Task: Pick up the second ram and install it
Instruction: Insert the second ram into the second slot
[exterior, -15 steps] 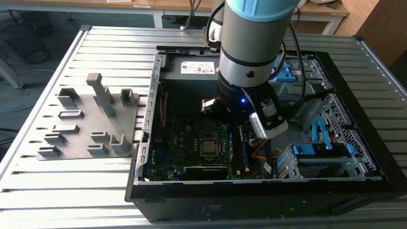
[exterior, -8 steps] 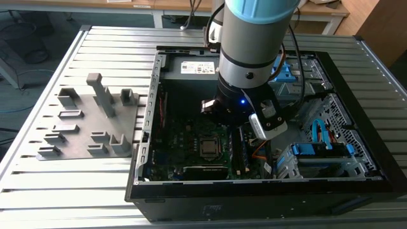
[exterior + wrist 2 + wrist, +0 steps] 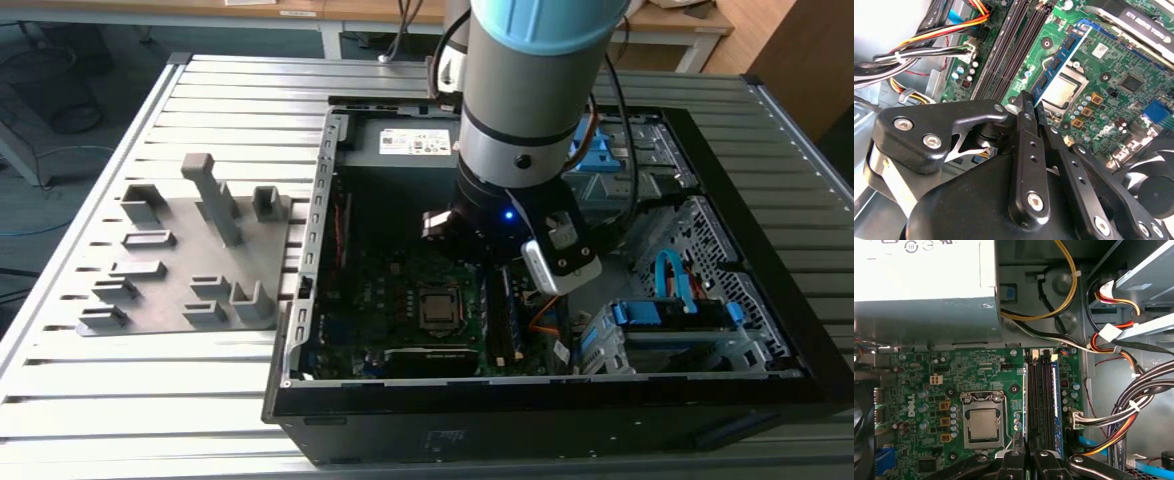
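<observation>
so we've got the claw clamped on one end of the second ram, which sticks out past the fingertips, roughly parallel to the memory slots just beside it, presumably so it's lined up for seating.

Worktable is ribbed grey aluminium slats, running across the exterior view. Behind it, a light wooden desk on white legs along the top edge, white cable hanging off it. Dark grey floor at the exterior view's left, loose dark cables on it. Wooden panel at the upper right. Even, diffuse lighting.
</observation>
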`<state>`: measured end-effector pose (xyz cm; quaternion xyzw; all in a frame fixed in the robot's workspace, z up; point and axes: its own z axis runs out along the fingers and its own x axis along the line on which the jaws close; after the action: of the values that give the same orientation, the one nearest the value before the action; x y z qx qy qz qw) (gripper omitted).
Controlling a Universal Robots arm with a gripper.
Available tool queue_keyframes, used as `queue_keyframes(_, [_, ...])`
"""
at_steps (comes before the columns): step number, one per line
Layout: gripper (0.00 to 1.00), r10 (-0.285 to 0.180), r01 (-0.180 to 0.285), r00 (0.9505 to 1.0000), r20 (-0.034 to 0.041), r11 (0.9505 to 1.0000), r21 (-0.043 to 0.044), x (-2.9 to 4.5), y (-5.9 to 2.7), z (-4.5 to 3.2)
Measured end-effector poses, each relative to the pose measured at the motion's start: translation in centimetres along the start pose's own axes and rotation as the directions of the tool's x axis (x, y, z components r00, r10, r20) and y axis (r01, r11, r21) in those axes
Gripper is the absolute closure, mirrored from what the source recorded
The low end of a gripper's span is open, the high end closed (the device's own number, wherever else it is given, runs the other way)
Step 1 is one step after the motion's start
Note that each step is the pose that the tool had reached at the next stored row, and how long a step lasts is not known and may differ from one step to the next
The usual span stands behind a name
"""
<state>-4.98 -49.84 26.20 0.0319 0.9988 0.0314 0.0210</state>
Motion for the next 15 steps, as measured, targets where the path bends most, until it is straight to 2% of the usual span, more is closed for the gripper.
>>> queue_keyframes(15, [0.86,0.000,0.000,1.0000,0.0000,1.0000,0.0000,0.01,-0.03,0.41])
